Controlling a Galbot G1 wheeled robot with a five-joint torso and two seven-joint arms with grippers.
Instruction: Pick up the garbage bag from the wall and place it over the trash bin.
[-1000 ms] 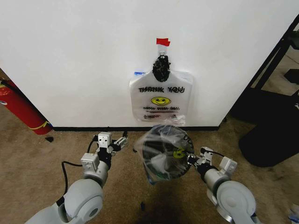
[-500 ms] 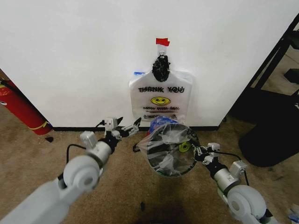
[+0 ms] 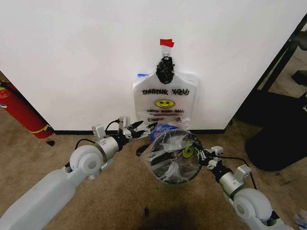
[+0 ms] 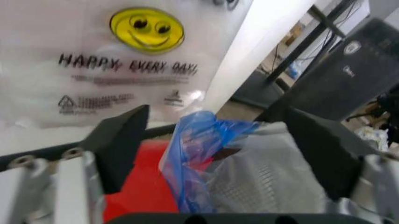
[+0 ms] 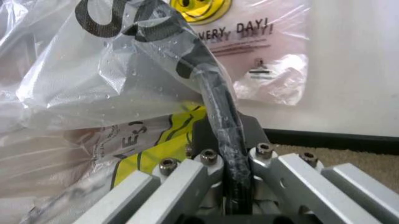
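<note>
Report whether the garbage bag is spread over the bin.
Spread: the garbage bag drapes over the trash bin rim, mouth open.

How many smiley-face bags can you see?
2. One plastic bag hangs on the wall under the red tape. The garbage bag is draped over the trash bin on the floor below it, its yellow smiley crumpled against the rim by the right gripper.
</note>
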